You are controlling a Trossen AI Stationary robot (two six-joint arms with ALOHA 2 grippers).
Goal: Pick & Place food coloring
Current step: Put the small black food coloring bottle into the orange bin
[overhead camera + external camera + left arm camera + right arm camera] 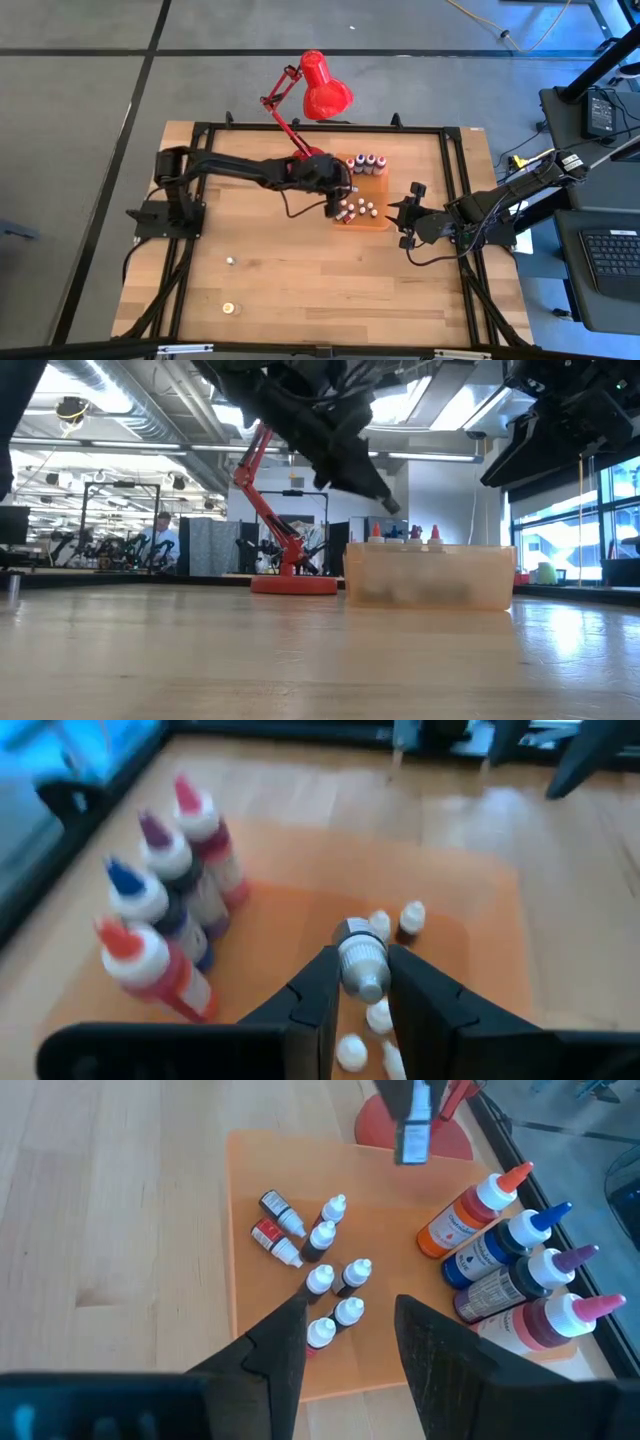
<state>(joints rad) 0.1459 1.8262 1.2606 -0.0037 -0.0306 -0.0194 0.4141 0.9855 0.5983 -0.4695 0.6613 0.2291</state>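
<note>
My left gripper (362,982) pinches 1 small bottle (360,960) above the orange tray (470,890); recommend firm grip, vertical lift, clear of neighbours; right gripper (348,1342) spread, idle nearby.

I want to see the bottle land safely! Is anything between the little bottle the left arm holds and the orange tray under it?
Yes, other small bottles are in the way. The left end effector holds the small bottle above the orange tray. Tiny bottles already lie directly below, so it should come down on a bare part beside them.

Prob. robotics lab: ceiling ducts (110,405), workstations.
</note>
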